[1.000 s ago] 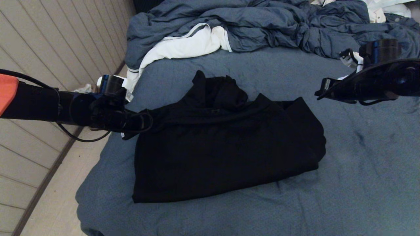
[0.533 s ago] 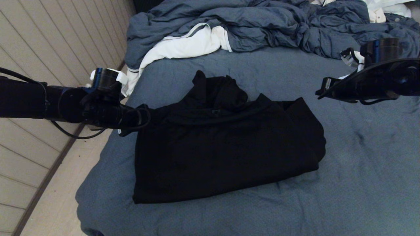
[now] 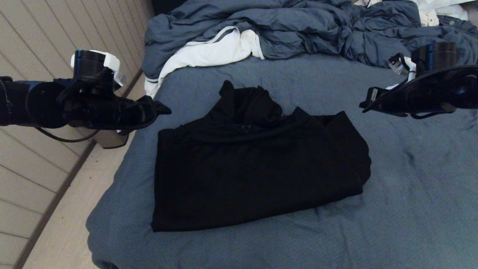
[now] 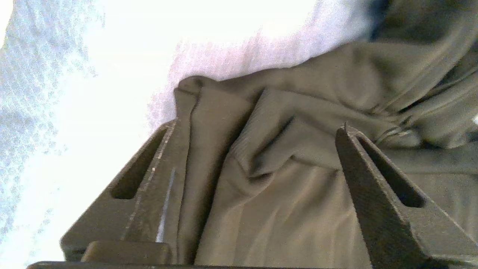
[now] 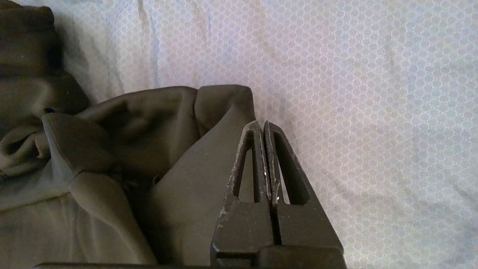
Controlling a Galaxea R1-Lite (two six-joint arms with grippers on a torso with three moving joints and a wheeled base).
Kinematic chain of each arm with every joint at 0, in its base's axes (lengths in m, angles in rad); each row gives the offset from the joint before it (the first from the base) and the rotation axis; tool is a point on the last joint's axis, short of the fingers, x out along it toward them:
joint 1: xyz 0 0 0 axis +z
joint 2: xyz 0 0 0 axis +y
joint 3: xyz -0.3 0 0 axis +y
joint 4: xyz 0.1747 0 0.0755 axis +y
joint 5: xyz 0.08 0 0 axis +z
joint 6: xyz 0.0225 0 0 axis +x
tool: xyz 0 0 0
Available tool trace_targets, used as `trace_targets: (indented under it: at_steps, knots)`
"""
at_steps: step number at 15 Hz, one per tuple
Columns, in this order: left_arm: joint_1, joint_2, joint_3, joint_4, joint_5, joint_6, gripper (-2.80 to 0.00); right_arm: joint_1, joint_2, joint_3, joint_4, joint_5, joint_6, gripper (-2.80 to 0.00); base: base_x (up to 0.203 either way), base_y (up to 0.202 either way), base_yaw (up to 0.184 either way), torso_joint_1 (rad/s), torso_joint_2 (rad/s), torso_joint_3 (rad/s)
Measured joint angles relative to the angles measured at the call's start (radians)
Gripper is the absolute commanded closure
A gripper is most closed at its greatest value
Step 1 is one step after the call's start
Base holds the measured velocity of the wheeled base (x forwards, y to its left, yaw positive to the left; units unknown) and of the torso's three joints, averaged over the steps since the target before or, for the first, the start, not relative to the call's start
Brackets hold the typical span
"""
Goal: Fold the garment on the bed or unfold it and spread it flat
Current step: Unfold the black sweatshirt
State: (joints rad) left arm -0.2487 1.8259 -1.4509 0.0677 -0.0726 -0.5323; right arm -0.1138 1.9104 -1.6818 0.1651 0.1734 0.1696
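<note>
The garment (image 3: 254, 168) is a black folded bundle in the middle of the bed (image 3: 410, 186), with its hood bunched at the far side. My left gripper (image 3: 158, 108) hovers open just off the garment's far left corner and holds nothing. In the left wrist view the gripper (image 4: 257, 127) has its fingers (image 4: 149, 179) wide apart above the creased black cloth (image 4: 283, 194). My right gripper (image 3: 368, 102) hangs shut and empty above the sheet beyond the garment's far right corner. In the right wrist view the gripper (image 5: 263, 123) has both tips pressed together next to the garment's edge (image 5: 194, 164).
A rumpled blue-grey duvet (image 3: 298, 30) and a white cloth with a grey stripe (image 3: 209, 52) lie across the far end of the bed. The bed's left edge drops to a pale floor (image 3: 74, 224) beside a panelled wall (image 3: 44, 37). Bare sheet stretches to the right of the garment.
My left gripper has opened and let go of the garment's left corner, then risen and drawn back to the left. The corner has dropped flat. The right arm has stayed still.
</note>
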Motion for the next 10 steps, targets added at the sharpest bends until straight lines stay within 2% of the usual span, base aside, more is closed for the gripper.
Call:
trace_targets:
  at_steps: [2, 3, 6, 9, 10]
  knots:
    - [-0.020, -0.018, -0.008, 0.000, -0.003, 0.001, -2.80, 0.005, -0.005, 0.013, 0.001, 0.002, 0.000, 0.00, 0.000, 0.000, 0.000, 0.000, 0.00, 0.000]
    - [-0.036, -0.026, -0.012, 0.002, -0.003, 0.001, 0.00, 0.009, -0.009, 0.017, 0.001, 0.002, 0.000, 0.00, 0.000, 0.000, 0.000, 0.000, 0.00, 0.000]
    - [-0.101, -0.039, -0.021, 0.030, -0.002, 0.007, 0.00, 0.014, -0.021, 0.027, 0.001, 0.003, -0.001, 0.00, 0.000, 0.000, 0.000, 0.000, 0.00, 0.000]
    - [-0.131, -0.028, -0.035, 0.030, 0.002, 0.056, 0.00, 0.034, -0.025, 0.037, 0.004, 0.014, 0.000, 0.00, 0.000, 0.000, 0.000, 0.000, 0.00, 0.000]
    - [-0.133, -0.020, -0.036, 0.030, 0.011, 0.090, 0.00, 0.049, -0.027, 0.045, 0.004, 0.014, 0.000, 0.00, 0.000, 0.000, 0.000, 0.000, 0.00, 0.000]
